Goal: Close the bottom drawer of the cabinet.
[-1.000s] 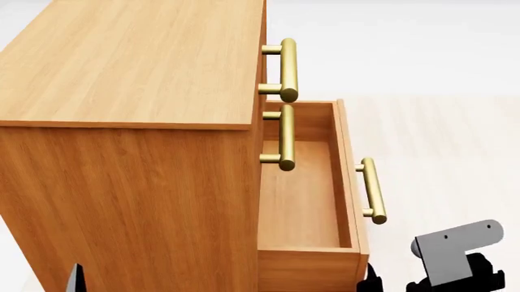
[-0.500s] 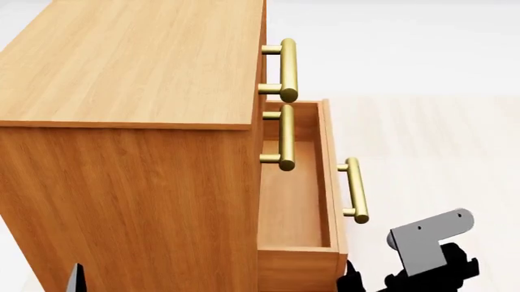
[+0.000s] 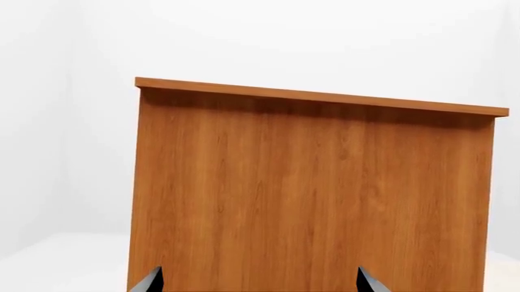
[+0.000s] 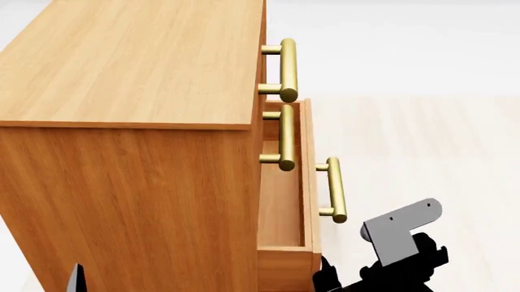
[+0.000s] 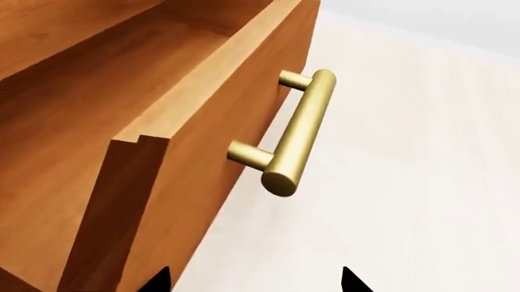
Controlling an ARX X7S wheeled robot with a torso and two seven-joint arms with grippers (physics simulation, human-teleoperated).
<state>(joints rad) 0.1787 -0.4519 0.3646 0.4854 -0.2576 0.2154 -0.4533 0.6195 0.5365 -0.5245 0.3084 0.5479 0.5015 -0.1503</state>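
Right gripper: lower right of head view, against drawer front, open or closed unclear.
Shallow orange-brown wooden bottom drawer: partly open.
Tall orange-brown wood-grain cabinet: frame left.

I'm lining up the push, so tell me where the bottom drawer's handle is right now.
In the head view the brass handle sits right of centre on the front of the part-open bottom drawer, below the cabinet's middle handle and just above the right gripper.
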